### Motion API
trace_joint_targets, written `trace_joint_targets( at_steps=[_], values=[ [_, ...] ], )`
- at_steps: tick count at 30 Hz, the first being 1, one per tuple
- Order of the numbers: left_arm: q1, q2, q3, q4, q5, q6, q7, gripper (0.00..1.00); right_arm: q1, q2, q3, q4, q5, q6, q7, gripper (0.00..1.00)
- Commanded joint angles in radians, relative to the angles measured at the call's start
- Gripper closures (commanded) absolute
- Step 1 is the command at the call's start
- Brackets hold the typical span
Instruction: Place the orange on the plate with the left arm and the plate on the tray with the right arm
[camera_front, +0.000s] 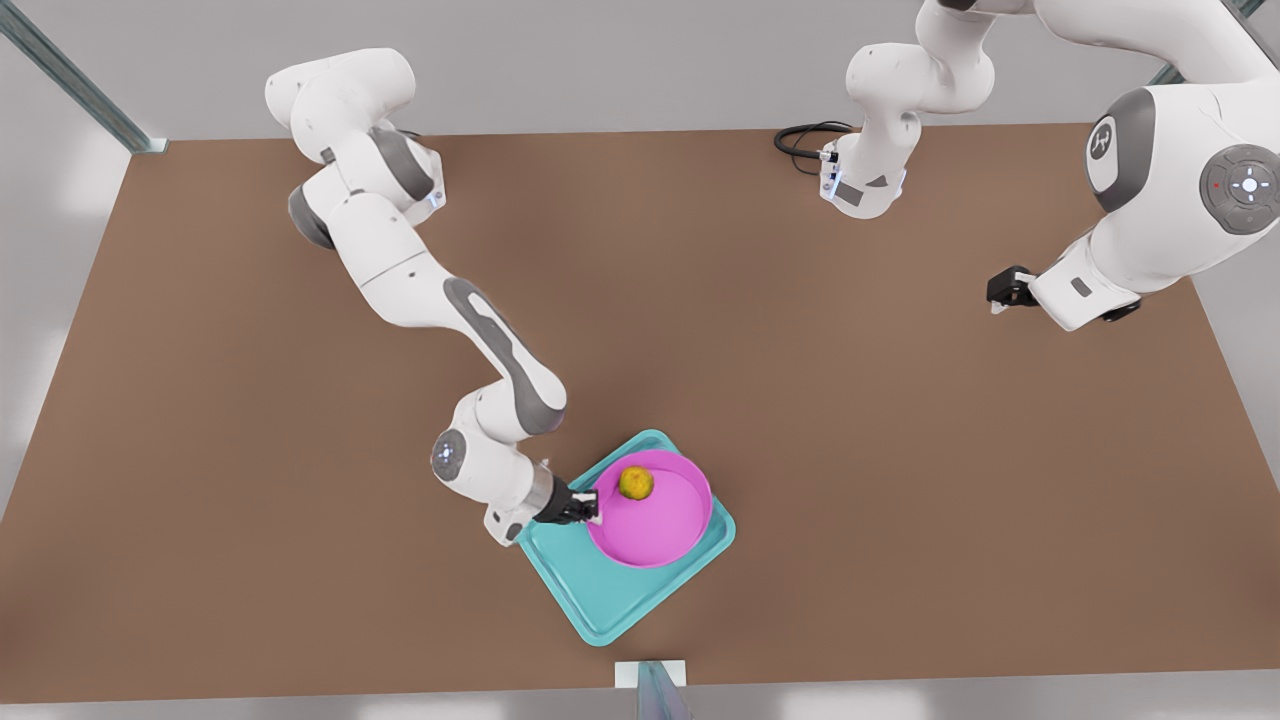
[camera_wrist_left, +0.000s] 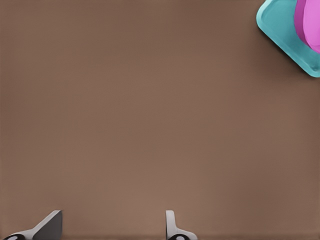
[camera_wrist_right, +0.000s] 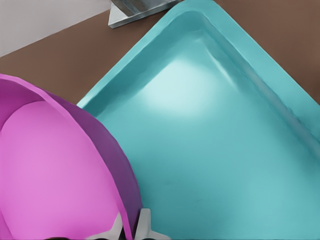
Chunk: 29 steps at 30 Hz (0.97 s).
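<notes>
I've got the right pincer (camera_front: 592, 506) clamped on the plate (camera_front: 655, 520) rim, one finger inside the wall, one outside, w/ the plate over the tray (camera_front: 600, 590); whether it sits flat on it yet I can't tell. The orange (camera_front: 636, 482) rides inside the plate near the gripped edge. Plate looks stiff, light, prob slick plastic, so the thin rim is the only hold and it'll want to tip. The orange is round and loose, will roll if I tilt. Left pincer (camera_front: 1005, 290) hangs open over bare tabletop (camera_front: 250, 450), well apart, that arm waiting. A metal post (camera_front: 655, 690) stands at the tabletop edge near the tray corner, not in my way. Black cable (camera_front: 800, 138) far off.
</notes>
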<state>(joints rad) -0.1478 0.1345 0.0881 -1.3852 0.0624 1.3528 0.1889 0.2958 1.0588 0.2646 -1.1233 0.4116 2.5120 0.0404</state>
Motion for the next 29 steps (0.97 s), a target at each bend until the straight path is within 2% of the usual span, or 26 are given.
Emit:
trace_joint_targets(
  at_steps=[1,9,10,14,16,17,18,19,20,21,24,29],
  values=[
    [-0.001,-0.001,-0.001,0.000,0.000,-0.001,0.003,0.00,-0.004,0.000,-0.001,0.000,-0.007,0.002,0.194,0.79],
    [-0.001,-0.003,-0.001,0.000,0.000,-0.001,0.003,0.00,-0.032,0.006,-0.015,-0.013,-0.008,0.004,0.193,0.79],
    [-0.001,-0.004,-0.001,0.000,0.000,-0.003,0.003,0.00,-0.032,0.006,-0.015,-0.015,-0.010,0.008,0.185,0.00],
    [-0.001,-0.004,-0.001,0.000,0.000,-0.003,0.003,0.00,-0.030,-0.003,-0.015,-0.021,-0.013,0.015,0.184,0.00],
    [-0.001,-0.003,-0.001,0.000,-0.001,-0.003,0.003,0.00,-0.047,-0.094,-0.015,-0.085,-0.020,-0.004,0.181,0.00],
    [-0.001,-0.004,-0.001,0.000,-0.001,-0.003,0.003,0.00,-0.078,-0.170,-0.015,-0.162,-0.077,-0.073,0.168,0.00],
    [-0.001,-0.003,-0.001,0.000,-0.001,-0.003,0.003,0.00,-0.128,-0.272,-0.015,-0.226,-0.181,-0.287,0.116,0.00],
    [-0.001,-0.003,-0.001,0.000,0.000,-0.004,0.003,0.00,-0.199,-0.354,-0.015,-0.221,-0.281,-0.613,0.046,0.00],
    [-0.001,-0.003,-0.001,0.000,-0.001,-0.004,0.003,0.00,-0.239,-0.482,-0.048,-0.220,-0.431,-0.861,-0.033,0.00],
    [-0.001,-0.003,-0.001,0.000,0.000,-0.004,0.003,0.00,-0.260,-0.624,-0.108,-0.217,-0.497,-0.987,-0.069,0.00],
    [-0.001,-0.003,-0.001,0.000,-0.001,-0.011,0.000,0.00,-0.366,-0.839,-0.128,-0.219,-0.551,-1.167,-0.105,0.00],
    [0.001,0.000,0.001,0.005,0.002,-0.038,0.003,0.00,-0.383,-0.882,-0.128,-0.217,-0.540,-1.207,-0.109,0.00]
  ],
)
